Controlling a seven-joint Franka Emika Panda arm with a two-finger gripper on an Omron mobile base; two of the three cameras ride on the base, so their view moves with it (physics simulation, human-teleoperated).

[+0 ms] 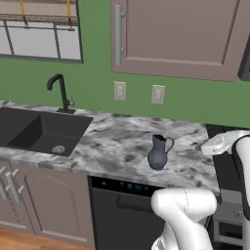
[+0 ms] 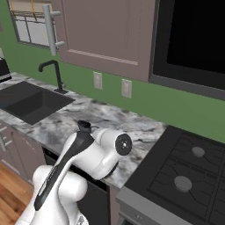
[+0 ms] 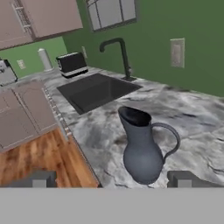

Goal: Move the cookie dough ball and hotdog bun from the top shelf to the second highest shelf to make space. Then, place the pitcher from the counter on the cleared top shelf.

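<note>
The dark blue-grey pitcher (image 1: 159, 153) stands upright on the marbled counter (image 1: 117, 141), its handle towards the stove side. In the hand view the pitcher (image 3: 142, 151) sits close ahead, near the counter's front edge. My gripper (image 3: 113, 181) is open, with its fingertips still short of the pitcher and nothing between them. From the left base view the hand (image 1: 215, 144) hovers just right of the pitcher, apart from it. My arm hides most of the pitcher (image 2: 83, 126) in the right base view. The cookie dough ball, hotdog bun and both shelves are out of view.
A black sink (image 1: 39, 132) with a curved tap (image 1: 59, 90) lies left of the pitcher. A black stove top (image 2: 184, 171) borders the counter on the right. A toaster (image 3: 72, 63) stands beyond the sink. Wall cabinets (image 1: 176, 34) hang above, and a dishwasher front (image 1: 122, 205) sits below.
</note>
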